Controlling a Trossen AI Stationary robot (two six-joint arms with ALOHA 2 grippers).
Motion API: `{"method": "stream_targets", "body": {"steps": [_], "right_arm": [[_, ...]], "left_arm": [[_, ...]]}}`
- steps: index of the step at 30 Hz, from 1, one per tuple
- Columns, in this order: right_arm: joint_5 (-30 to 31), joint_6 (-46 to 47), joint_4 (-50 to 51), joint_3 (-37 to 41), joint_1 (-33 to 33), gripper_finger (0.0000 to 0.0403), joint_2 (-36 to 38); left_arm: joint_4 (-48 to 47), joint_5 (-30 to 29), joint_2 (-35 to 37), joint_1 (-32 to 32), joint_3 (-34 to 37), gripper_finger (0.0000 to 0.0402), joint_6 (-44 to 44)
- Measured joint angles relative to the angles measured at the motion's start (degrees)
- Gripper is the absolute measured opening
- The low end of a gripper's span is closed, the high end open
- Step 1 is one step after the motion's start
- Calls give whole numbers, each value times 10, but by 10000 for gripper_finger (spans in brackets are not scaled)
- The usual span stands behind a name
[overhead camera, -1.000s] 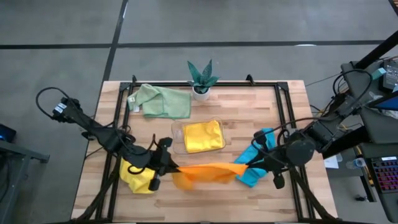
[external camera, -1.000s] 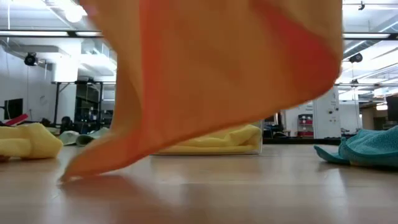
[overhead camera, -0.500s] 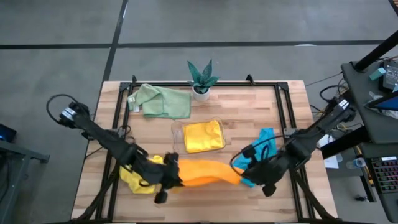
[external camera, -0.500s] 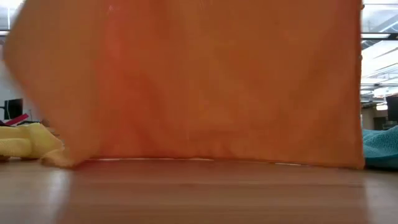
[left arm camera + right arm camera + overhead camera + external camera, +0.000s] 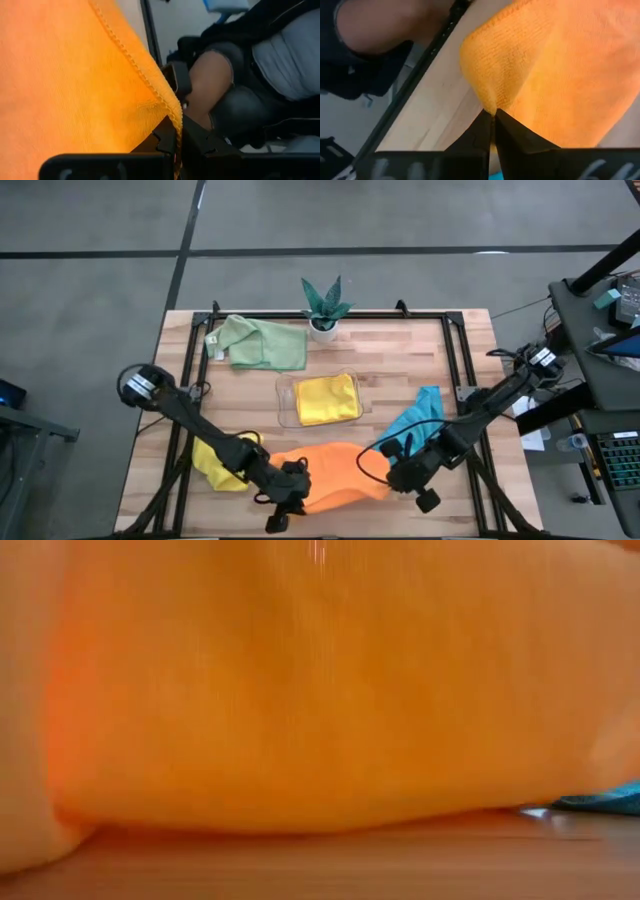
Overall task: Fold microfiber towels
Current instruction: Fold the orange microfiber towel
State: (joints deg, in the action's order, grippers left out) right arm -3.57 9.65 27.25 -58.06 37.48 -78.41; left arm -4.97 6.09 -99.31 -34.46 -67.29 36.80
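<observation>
orange towel [image 5: 335,470] at counter [image 5: 460,380] front edge | left hand [image 5: 288,502], right hand [image 5: 405,478] each clenched on a corner | soft, light, limp; grip hemmed corners

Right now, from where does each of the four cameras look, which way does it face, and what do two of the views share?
High view: above, straight down on the table; both arms, orange towel between left gripper and right gripper.
Low view: at tabletop height, facing across; orange towel fills it, no arm visible.
Left wrist view: past its shut fingers pinching the towel's hem.
Right wrist view: past its shut fingers pinching a corner.
All four share the orange towel.
</observation>
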Motion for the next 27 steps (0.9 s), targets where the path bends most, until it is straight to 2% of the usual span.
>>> {"method": "stream_targets", "body": {"steps": [4, 9, 14, 17, 19, 27], "right_arm": [[-1, 43, -12, 18, -4, 44, -6], [3, 88, -12, 45, -9, 99, -9], [38, 98, -16, 58, -25, 151, -7], [113, 87, -52, 61, -33, 167, -6], [139, 66, -88, 70, -39, 169, -5], [142, 17, -252, 127, -73, 132, -34]], "left_arm": [[1, 20, -9, 1, -1, 0, 8], [-11, 23, 4, 2, 4, 0, 19], [-14, 20, 10, 10, 3, 10, 20], [-14, 19, 10, 15, 3, 38, 28], [-15, 19, 10, 15, 4, 64, 37], [-22, 39, 10, 15, 4, 176, 52]]}}
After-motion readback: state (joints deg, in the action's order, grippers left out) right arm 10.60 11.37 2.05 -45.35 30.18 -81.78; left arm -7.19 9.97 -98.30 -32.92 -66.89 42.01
